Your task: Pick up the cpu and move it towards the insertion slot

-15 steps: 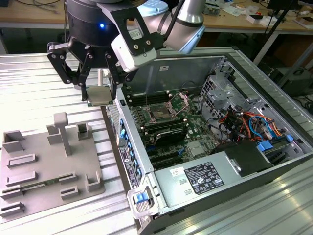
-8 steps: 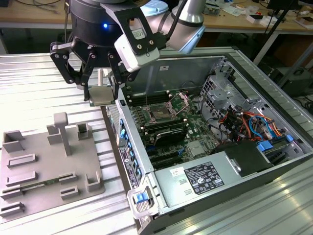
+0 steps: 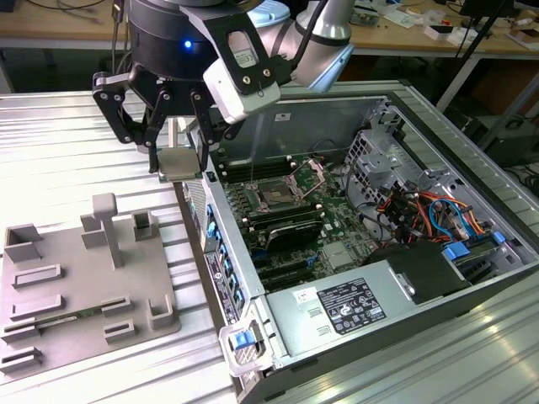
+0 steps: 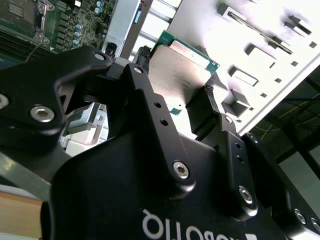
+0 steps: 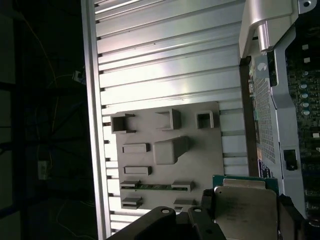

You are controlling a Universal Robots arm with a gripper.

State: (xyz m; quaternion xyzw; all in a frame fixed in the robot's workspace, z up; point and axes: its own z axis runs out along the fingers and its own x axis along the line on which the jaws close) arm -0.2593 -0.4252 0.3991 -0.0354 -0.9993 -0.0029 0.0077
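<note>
The cpu is a flat square chip with a pale metal top and a green edge, held in the air between my black fingers. My gripper is shut on the cpu, just off the open computer case's wall on the exterior view's left. In both wrist views the cpu sits clamped between the fingers. The insertion slot is a square dark socket with a silvery frame on the green board inside the case, lower and to the exterior view's right of the chip.
A grey tray with raised blocks lies on the ribbed metal table on the exterior view's left. The open computer case holds memory slots, cables and a power supply. A workbench stands behind.
</note>
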